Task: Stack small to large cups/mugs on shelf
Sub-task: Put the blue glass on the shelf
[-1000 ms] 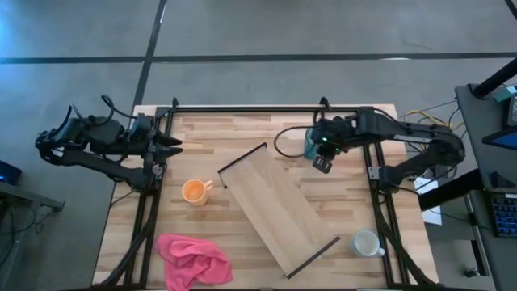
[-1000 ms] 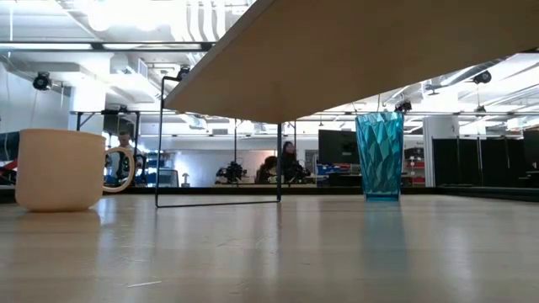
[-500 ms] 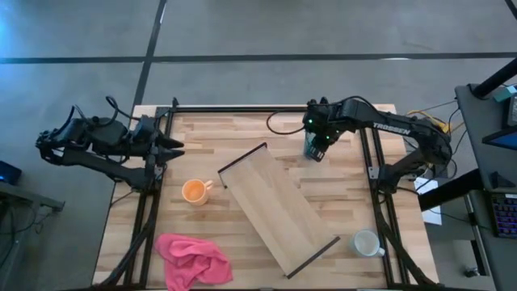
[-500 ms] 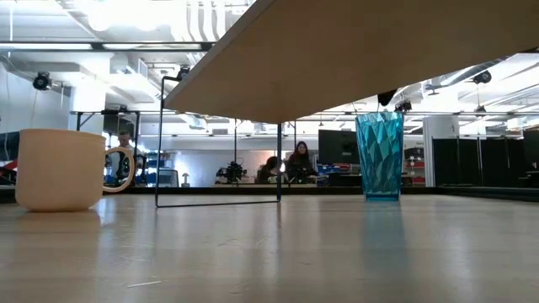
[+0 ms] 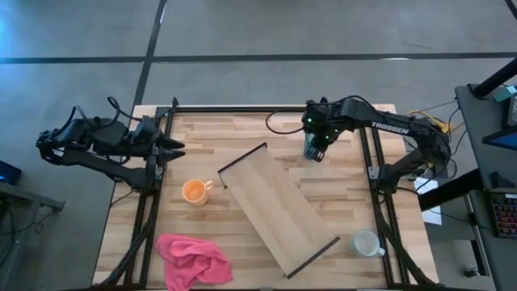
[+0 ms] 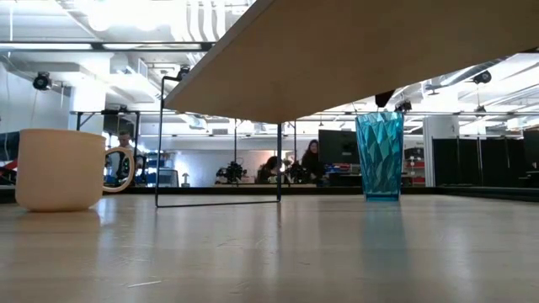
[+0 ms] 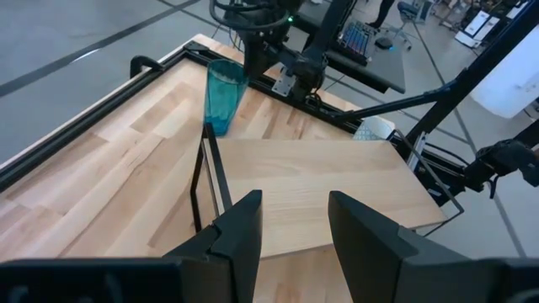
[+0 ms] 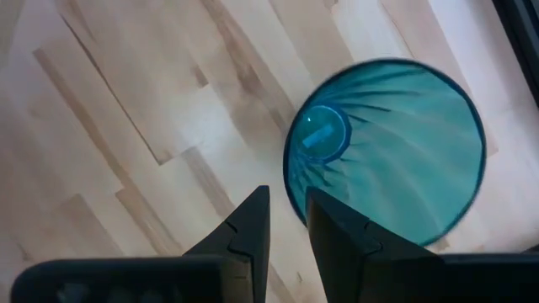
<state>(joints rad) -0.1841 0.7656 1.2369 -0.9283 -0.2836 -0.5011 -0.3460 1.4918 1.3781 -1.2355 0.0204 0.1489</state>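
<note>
The teal-blue tumbler [image 5: 310, 148] stands upright on its base at the table's far right; it also shows in the low view [image 6: 379, 156]. My right gripper [image 8: 286, 202] hovers just above its rim, fingers pointing down and a narrow gap apart, empty; one fingertip [image 6: 385, 98] shows above the tumbler. The shelf [image 5: 279, 208] stands slantwise mid-table on its dark end brackets [image 6: 219, 143]. The orange mug [image 5: 194, 191] sits left of the shelf, the whitish mug [image 5: 366, 242] at the near right. My left gripper [image 7: 295, 219] waits open at the table's left edge.
A pink cloth [image 5: 192, 259] lies crumpled at the table's near left. Black frame rails [image 5: 266, 109] run along the far edge and both sides. Bare wood lies between the tumbler and the shelf's far end [image 5: 242, 162].
My right gripper has gone toward the table's far edge and a little left, coming over the tumbler and down until a fingertip shows just above its rim; for the last half second it has moved only slowly. The tumbler has not moved.
</note>
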